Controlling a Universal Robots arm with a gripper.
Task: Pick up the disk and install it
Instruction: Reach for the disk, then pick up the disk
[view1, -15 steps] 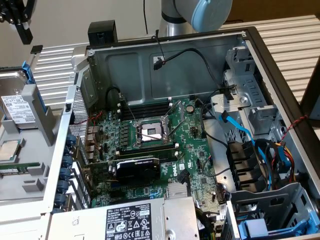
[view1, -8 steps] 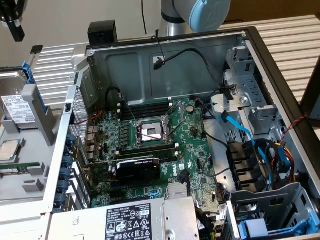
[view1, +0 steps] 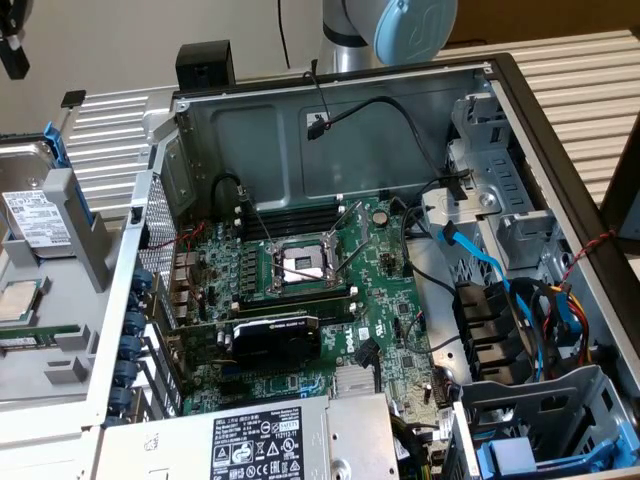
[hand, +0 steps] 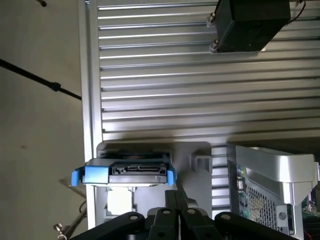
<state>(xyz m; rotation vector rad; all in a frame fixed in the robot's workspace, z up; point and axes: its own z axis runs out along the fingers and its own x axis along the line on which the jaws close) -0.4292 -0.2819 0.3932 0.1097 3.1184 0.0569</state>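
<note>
The disk (view1: 35, 215) stands on edge in a grey holder (view1: 85, 230) at the exterior view's far left, outside the computer case. It is silver with a white label and a blue carrier. In the wrist view the disk (hand: 125, 174) shows edge-on, its connector side facing the camera and blue tabs at both ends. My gripper (hand: 175, 212) hangs a little above it, apart from it, fingers pressed together and holding nothing. A black part of the gripper (view1: 10, 45) shows above the disk at the exterior view's top left corner.
The open computer case (view1: 330, 90) holds a motherboard (view1: 300, 270), a power supply box (view1: 260, 440) and drive bays (view1: 520, 230) with blue cables. A small silver processor chip (view1: 20, 300) lies below the disk. A black box (hand: 250, 25) sits on the ribbed metal table (hand: 160, 75).
</note>
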